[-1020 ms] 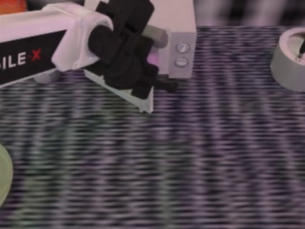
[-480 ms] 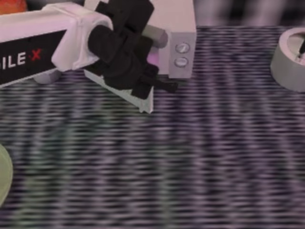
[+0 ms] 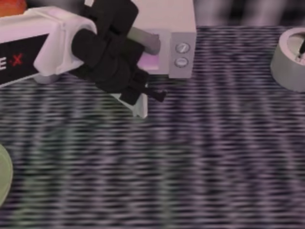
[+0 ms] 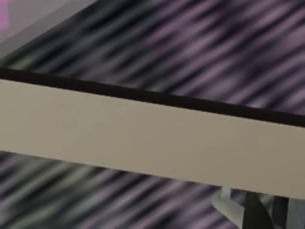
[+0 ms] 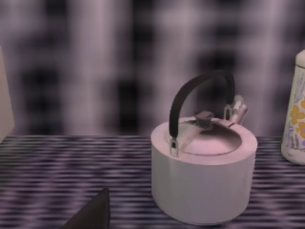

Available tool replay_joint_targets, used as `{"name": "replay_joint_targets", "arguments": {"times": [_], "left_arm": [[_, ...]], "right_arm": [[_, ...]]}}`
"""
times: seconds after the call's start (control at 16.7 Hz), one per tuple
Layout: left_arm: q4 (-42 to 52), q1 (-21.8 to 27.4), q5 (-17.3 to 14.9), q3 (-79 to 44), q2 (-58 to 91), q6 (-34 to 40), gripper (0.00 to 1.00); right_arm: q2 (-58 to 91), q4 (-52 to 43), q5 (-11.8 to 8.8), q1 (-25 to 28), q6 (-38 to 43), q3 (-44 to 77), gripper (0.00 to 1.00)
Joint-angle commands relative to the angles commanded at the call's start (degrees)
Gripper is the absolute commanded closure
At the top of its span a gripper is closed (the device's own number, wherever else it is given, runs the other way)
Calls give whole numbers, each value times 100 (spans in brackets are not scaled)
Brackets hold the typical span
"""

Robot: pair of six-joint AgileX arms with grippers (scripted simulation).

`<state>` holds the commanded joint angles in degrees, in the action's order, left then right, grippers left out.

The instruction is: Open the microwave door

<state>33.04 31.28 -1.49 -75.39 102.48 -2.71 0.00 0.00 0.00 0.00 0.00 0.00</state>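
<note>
The left claw (image 3: 151,95) is at the free edge of the microwave door (image 3: 141,106), near the back of the bench (image 3: 190,157) on its left side. The black arm covers the tips, so I cannot tell if the claw is pinching the door or just beside it. The door is a flat light grey panel, swung out toward the front. The microwave (image 3: 177,28) behind it is a light grey box. It has two round knobs (image 3: 181,55) on its right panel and a pink inside (image 3: 151,61). Its top is cut off by the edge of the top view, and the arm hides most of the door. The left wrist view shows only a wide pale bar (image 4: 143,138) up close. The right claw is not seen from above. A grey pot (image 3: 290,59) sits at the right edge, well apart. A green dish (image 3: 4,174) peeks in at the left
</note>
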Motion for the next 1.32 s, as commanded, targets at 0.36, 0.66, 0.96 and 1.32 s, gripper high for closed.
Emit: {"name": "replay_joint_targets", "arguments": {"times": [0.36,0.66,0.96,1.32], "left_arm": [[-30,-39,-67,56,-75,-117,100],[-30,-39,-67,56,-75,-117,100],[-30,-39,-67,56,-75,-117,100],[-30,-39,-67,56,-75,-117,100]], "right_arm": [[0,0,0,0,0,0,0],[0,0,0,0,0,0,0],[0,0,0,0,0,0,0],[0,0,0,0,0,0,0]]}}
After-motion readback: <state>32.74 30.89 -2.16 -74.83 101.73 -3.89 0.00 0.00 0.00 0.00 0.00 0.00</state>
